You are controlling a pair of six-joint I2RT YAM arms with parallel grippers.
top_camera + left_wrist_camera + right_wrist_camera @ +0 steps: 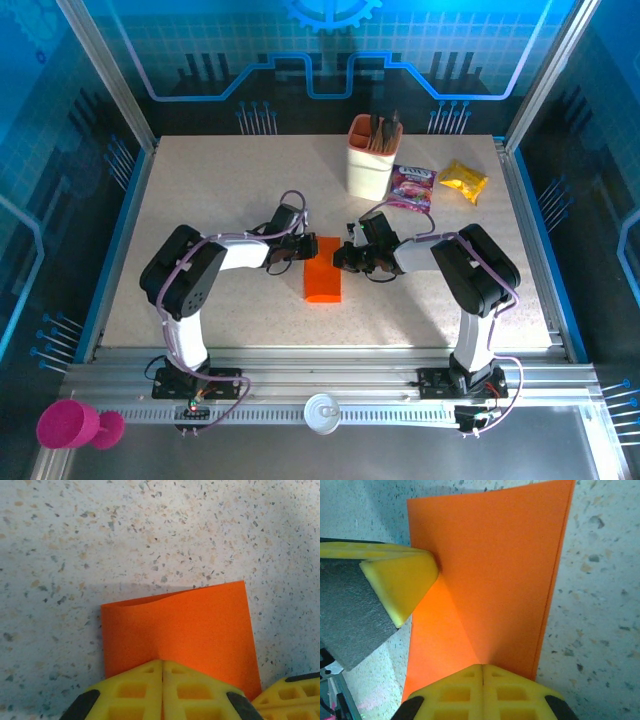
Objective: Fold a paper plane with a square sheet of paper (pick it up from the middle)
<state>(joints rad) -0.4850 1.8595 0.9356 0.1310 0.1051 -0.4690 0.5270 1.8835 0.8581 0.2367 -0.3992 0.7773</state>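
Observation:
The square sheet of paper [323,272] is bright orange, folded into a narrow rectangle, and lies mid-table between both arms. My left gripper [305,249] meets its left edge and my right gripper [341,256] its right edge. In the left wrist view the yellow fingertips [162,663] are shut, a raised crease in the paper [185,627] running from their seam to its wavy far edge. In the right wrist view the shut tips [483,667] pinch the paper [500,565] the same way, and a ridge runs from them to the left gripper's finger [402,580].
A peach cup [368,160] holding dark utensils stands at the back right. Beside it lie a purple snack packet [412,186] and a crinkly yellow packet [463,181]. A pink object [70,425] sits off the table at the front left.

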